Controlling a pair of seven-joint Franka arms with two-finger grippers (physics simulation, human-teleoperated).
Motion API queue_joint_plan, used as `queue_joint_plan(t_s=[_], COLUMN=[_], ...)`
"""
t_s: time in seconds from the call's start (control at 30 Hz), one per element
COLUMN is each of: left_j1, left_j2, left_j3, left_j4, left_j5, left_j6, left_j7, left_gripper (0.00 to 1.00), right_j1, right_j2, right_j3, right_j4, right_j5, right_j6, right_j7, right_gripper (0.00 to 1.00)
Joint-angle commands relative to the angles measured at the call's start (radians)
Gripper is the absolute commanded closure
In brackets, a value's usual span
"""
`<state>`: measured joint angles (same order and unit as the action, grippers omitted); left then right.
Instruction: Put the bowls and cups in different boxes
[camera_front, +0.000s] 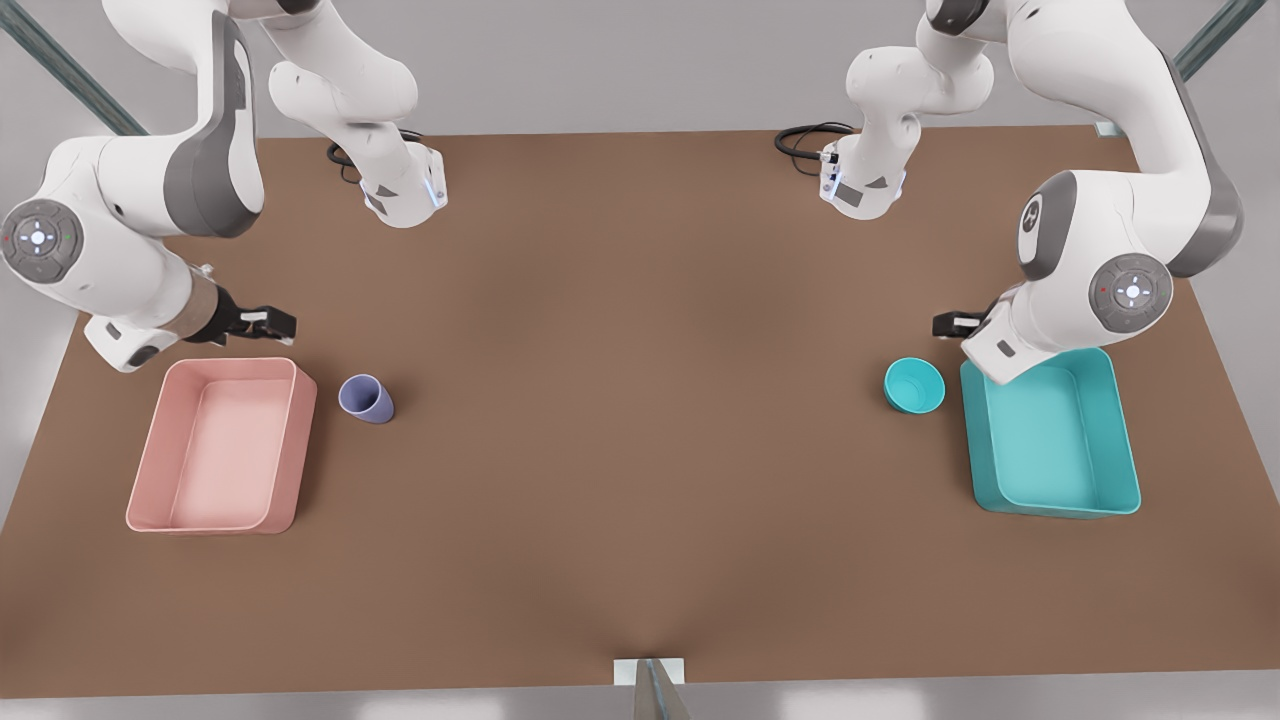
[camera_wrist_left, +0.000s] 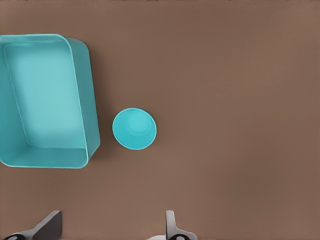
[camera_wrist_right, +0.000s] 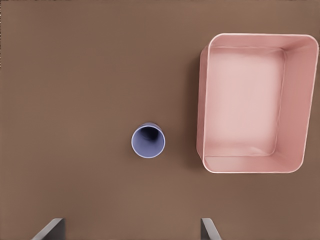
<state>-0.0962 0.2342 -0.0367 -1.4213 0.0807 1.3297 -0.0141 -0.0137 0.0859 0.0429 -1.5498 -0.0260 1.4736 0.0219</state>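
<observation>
Here, the 2 grippers hang released above the brown table (camera_front: 640, 450). The left gripper (camera_wrist_left: 112, 227), fingers spread, sits near the table's edge on the front view's right, beside the small, shallow teal bowl (camera_front: 914, 385) and teal rectangular tray (camera_front: 1052, 440). The right gripper (camera_wrist_right: 132, 230), also spread, hovers near the opposite edge by the lavender handleless cup (camera_front: 366, 398) and pale pink tray (camera_front: 222, 445). Each should centre over its vessel, descend straight, and pinch 1 rim wall.
</observation>
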Motion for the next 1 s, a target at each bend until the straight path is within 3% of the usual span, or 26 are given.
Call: queue_joint_plan(t_s=[0.0, 0.07, 0.13, 0.17, 0.33, 0.4, 0.7, 0.97], left_j1=[0.001, -0.013, -0.065, -0.095, -0.114, -0.115, -0.091, -0.076], left_j2=[-0.001, -0.006, -0.003, 0.037, 0.076, 0.083, 0.109, 0.160], left_j3=[0.000, 0.000, 0.000, 0.000, 0.000, 0.000, 0.006, 0.008], left_j4=[-0.004, -0.065, -0.346, -0.415, -0.626, -0.671, -0.777, -0.781], left_j5=[0.001, 0.001, 0.056, 0.123, 0.195, 0.261, 0.261, 0.286], left_j6=[0.028, 0.091, 0.479, 0.623, 0.879, 0.899, 0.899, 0.954], left_j7=[0.008, 0.006, -0.001, -0.003, -0.003, -0.018, -0.138, -0.159], left_gripper=[0.00, 0.00, 0.00, 0.00, 0.00, 0.00, 0.00, 0.00], right_j1=[-0.002, 0.007, 0.034, 0.049, 0.072, 0.043, -0.034, -0.062], right_j2=[0.000, 0.035, 0.095, 0.144, 0.152, 0.095, 0.054, 0.075], right_j3=[0.000, 0.003, 0.011, 0.012, 0.012, 0.011, 0.003, 0.003], right_j4=[0.000, 0.014, 0.011, 0.004, -0.248, -0.389, -0.635, -0.710], right_j5=[0.000, 0.000, -0.005, 0.000, 0.000, 0.000, 0.000, -0.002], right_j6=[0.034, 0.050, 0.138, 0.212, 0.582, 0.677, 0.863, 0.899], right_j7=[0.009, 0.009, 0.009, 0.010, 0.084, 0.079, 0.033, 0.021], right_gripper=[0.00, 0.00, 0.00, 0.00, 0.00, 0.00, 0.00, 0.00])
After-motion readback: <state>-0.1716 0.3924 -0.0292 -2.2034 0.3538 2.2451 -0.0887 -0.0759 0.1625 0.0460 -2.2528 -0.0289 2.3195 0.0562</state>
